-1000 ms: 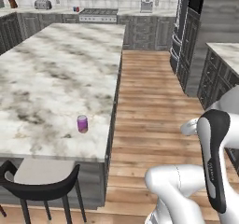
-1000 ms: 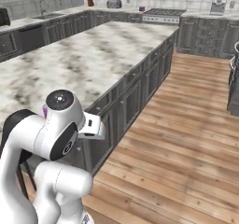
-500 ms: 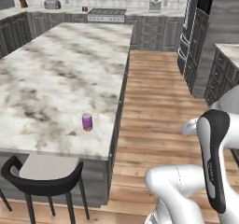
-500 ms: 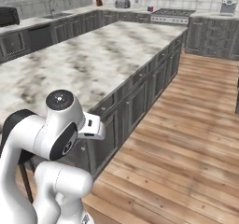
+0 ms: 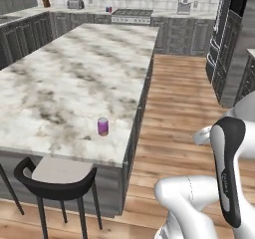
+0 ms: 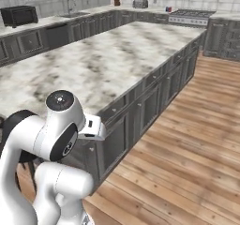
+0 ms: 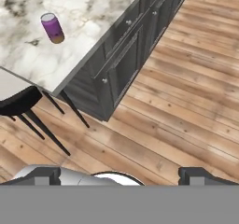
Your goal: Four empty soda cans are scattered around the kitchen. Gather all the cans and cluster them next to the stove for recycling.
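One purple soda can (image 5: 103,126) stands upright on the marble top of the kitchen island (image 5: 74,78), near the island's right-hand long edge and toward its near end; in the hand view the same can (image 7: 52,28) sits back from the counter's corner, above the dark grey cabinet doors (image 7: 122,62). At the far wall two more small cans (image 5: 108,9), one red and one blue as far as their tiny size lets me tell, stand together on the back counter just left of the stove (image 5: 131,16), whose dark grates lie level with that counter; from the right base view they show as a small spot (image 6: 168,9) beside the cooktop (image 6: 188,16). Further left along that back counter are a toaster (image 5: 75,4) and a knife block (image 5: 45,1). A black microwave (image 6: 19,16) rests on the side counter. A black chair (image 5: 56,179) with a pale seat is tucked under the near end of the island, close below the purple can. Wooden floorboards (image 5: 179,108) run between the island and the tall dark cabinets on the right. The gripper (image 7: 120,175) hangs over the floor beside the island's corner, its two fingertips (image 7: 201,175) spread as wide apart as they go, with nothing between them and well apart from the can.
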You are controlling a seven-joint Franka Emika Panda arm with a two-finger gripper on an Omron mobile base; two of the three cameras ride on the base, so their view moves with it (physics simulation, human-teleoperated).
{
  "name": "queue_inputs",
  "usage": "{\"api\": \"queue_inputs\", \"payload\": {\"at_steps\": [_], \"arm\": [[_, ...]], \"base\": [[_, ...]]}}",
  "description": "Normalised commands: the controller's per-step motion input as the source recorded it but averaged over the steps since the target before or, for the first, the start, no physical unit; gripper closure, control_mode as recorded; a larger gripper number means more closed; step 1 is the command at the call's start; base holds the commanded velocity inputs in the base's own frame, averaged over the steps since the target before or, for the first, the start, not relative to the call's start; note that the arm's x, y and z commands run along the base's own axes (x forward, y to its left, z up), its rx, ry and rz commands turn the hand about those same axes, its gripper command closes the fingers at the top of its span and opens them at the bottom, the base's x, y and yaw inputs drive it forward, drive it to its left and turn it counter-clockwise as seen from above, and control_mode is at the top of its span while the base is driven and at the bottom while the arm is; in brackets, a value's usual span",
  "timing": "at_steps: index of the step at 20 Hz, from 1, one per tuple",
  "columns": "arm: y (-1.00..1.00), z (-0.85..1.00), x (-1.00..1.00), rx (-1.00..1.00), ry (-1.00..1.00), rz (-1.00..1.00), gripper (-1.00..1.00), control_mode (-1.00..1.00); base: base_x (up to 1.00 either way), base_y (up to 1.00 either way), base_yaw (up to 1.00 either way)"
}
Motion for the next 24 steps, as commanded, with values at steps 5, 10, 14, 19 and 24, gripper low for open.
{"api": "queue_inputs", "payload": {"at_steps": [5,10,14,19,24], "arm": [[0.0,0.0,0.0,0.0,0.0,0.0,-1.0,1.0],[0.0,0.0,0.0,0.0,0.0,0.0,-1.0,1.0],[0.0,0.0,0.0,0.0,0.0,0.0,-1.0,1.0],[0.0,0.0,0.0,0.0,0.0,0.0,-1.0,1.0],[0.0,0.0,0.0,0.0,0.0,0.0,-1.0,1.0]], "base": [[0.0,0.0,0.21],[0.0,0.0,0.18],[0.0,0.0,0.18],[0.0,0.0,0.17],[0.0,0.0,0.15]]}}
